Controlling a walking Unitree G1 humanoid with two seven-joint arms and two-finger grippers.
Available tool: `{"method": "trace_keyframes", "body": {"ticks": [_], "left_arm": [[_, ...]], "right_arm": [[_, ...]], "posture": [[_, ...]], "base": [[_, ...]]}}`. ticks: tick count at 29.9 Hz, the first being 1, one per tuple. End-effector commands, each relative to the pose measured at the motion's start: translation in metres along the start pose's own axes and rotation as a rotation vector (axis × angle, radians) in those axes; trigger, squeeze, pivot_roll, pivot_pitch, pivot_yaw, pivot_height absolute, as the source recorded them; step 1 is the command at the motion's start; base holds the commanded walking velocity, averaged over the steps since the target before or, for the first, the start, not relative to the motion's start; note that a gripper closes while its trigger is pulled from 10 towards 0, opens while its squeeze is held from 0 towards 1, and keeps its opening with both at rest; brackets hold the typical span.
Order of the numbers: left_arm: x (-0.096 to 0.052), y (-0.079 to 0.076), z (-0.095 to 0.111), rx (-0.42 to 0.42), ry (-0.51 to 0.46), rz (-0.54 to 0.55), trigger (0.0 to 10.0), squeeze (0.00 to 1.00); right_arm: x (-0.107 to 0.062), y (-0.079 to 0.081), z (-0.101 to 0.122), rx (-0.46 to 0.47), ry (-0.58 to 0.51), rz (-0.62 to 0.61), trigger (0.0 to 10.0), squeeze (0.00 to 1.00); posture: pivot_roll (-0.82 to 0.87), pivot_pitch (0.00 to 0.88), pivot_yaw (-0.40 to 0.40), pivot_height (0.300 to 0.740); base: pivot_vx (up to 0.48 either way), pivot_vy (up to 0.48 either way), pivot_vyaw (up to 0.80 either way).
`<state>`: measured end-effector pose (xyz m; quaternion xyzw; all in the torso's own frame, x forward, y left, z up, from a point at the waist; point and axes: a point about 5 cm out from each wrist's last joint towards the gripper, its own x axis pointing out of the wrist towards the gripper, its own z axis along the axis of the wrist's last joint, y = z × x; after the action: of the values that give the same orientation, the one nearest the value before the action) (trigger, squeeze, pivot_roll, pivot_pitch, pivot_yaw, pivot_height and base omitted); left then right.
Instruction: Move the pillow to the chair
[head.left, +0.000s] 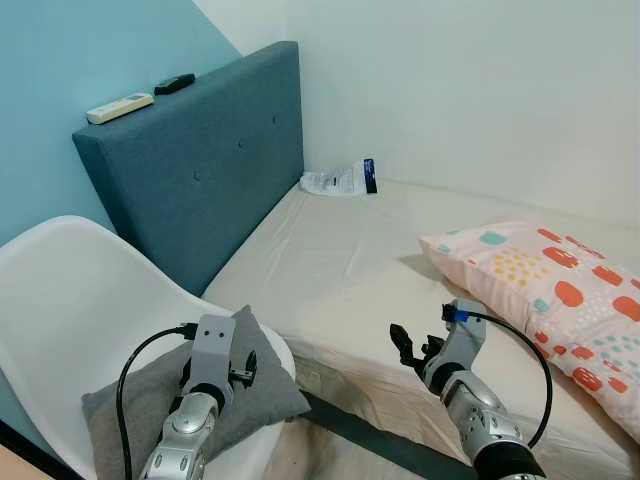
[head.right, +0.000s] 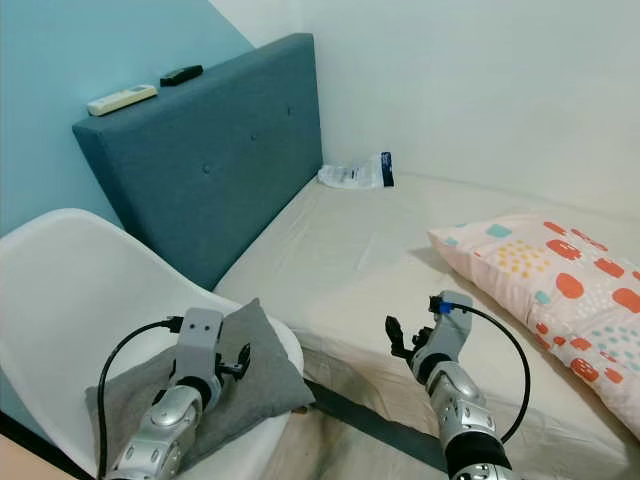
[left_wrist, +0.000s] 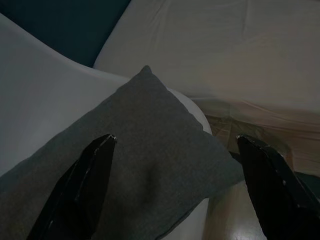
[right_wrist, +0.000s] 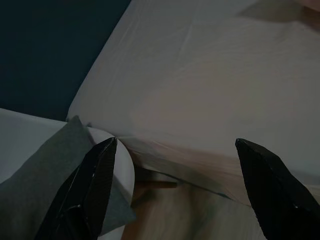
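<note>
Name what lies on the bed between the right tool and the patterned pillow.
Nothing but bare sheet: in the left eye view, the right tool hovers at the bed's near edge, and the mattress runs uncovered to the patterned pillow.

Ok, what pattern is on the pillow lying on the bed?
The pillow is pale pink with red, orange and teal blotches; the left eye view shows it best.

1. Two silver, ribbed metal arms, each looped by a black cable.
2. Left tool (left_wrist: 175, 185): long, black, tapered fingers.
3. Right tool (right_wrist: 175, 187) matches; a blue clip marks its wrist.
</note>
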<state>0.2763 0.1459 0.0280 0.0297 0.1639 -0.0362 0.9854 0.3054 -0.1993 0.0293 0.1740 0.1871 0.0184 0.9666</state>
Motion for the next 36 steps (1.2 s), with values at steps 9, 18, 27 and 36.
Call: {"method": "trace_keyframes", "body": {"ticks": [9,18,27,36], "left_arm": [[-0.0020,-0.0004,-0.0031,0.000,0.018,-0.001,10.0,0.00],[-0.0026,-0.0006,-0.0035,-0.002,0.020,-0.001,10.0,0.00],[-0.0023,0.0000,-0.0035,-0.013,0.023,0.012,10.0,0.00],[-0.0009,0.0001,-0.0034,-0.017,0.024,0.012,10.0,0.00]], "right_arm": [[-0.0011,-0.0004,-0.0075,0.012,0.028,-0.006,10.0,0.00],[-0.0015,-0.0010,-0.0077,0.013,0.028,-0.009,10.0,0.00],[-0.0018,-0.0019,-0.0079,0.017,0.028,-0.014,10.0,0.00],[-0.0013,-0.0017,-0.0089,0.019,0.045,-0.008,10.0,0.00]], "posture": [[-0.04,0.029,0.016,0.740],[-0.04,0.036,0.016,0.740],[-0.04,0.037,0.015,0.740],[-0.04,0.037,0.016,0.740]], "base": [[0.000,-0.354,0.00],[0.000,-0.358,0.00],[0.000,-0.228,0.00],[0.000,0.000,-0.46]]}}
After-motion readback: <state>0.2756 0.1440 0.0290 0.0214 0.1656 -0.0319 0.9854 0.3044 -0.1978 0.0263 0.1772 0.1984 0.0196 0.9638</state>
